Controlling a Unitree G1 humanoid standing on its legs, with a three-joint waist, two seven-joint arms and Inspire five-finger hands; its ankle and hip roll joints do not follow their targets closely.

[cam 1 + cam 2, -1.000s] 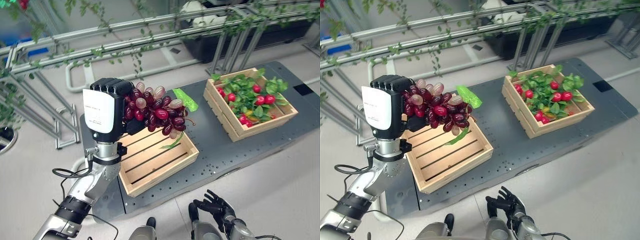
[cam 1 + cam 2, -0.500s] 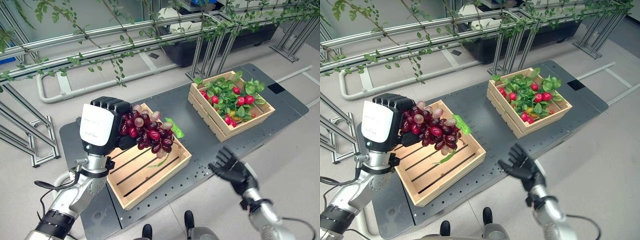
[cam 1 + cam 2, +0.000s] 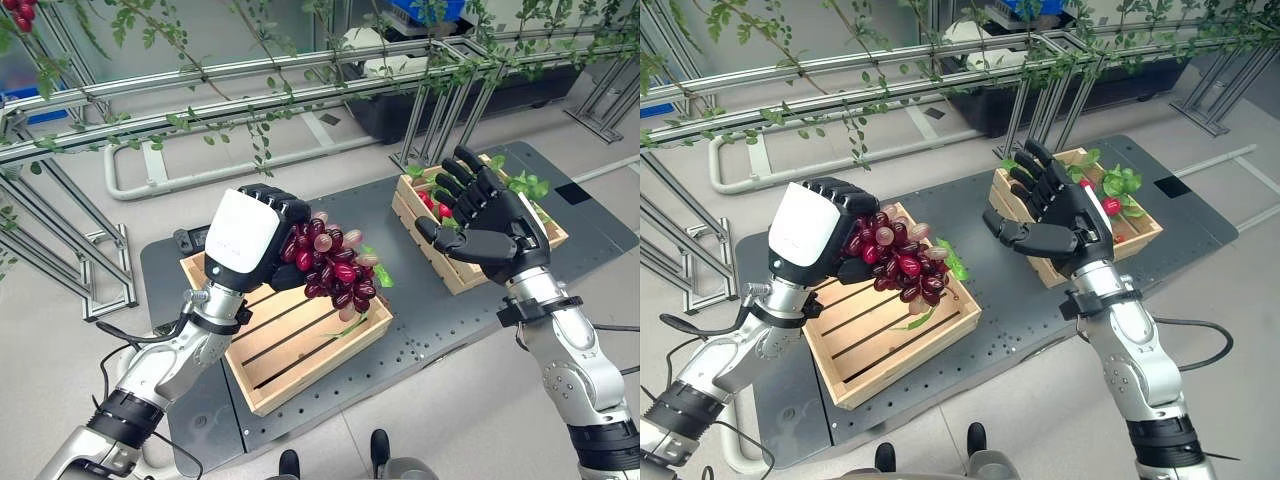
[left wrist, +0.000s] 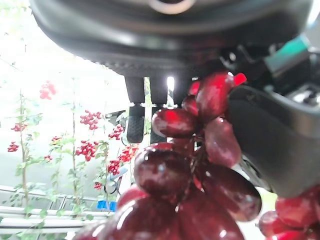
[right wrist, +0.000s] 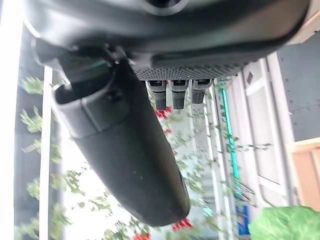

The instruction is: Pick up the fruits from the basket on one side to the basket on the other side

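- Left hand (image 3: 245, 240): raised at centre-left of the left eye view, back of the hand toward the camera, fingers curled round a bunch of dark red grapes (image 3: 332, 272).
- Grapes: held in the air above the left crate (image 3: 300, 345), clear of its slats. The bunch hangs out of the hand toward frame centre, and a green leaf (image 3: 378, 272) shows at its right edge.
- Left wrist view: the grapes (image 4: 190, 175) lie against the palm, with the fingers (image 4: 136, 117) beyond them and the thumb pressed in from the side.
- Left crate: light wood, slatted floor, at lower centre of the frame on the dark grey platform (image 3: 440, 320). A thin green leaf hangs from the grapes above its slats.
- Right hand (image 3: 490, 225): raised at centre-right of the frame, fingers spread and straight, thumb pointing toward the grapes, holding nothing. It is well apart from the bunch.
- Right wrist view: the thumb and a row of straight fingers (image 5: 172, 92), with nothing between them.
- Right crate (image 3: 450, 270): at right of the frame on the same platform, partly behind the right hand. It holds green leaves and small red fruits (image 3: 1110, 205).
- Background: metal rails (image 3: 200, 105) with trailing green vines cross the upper part of the frame.
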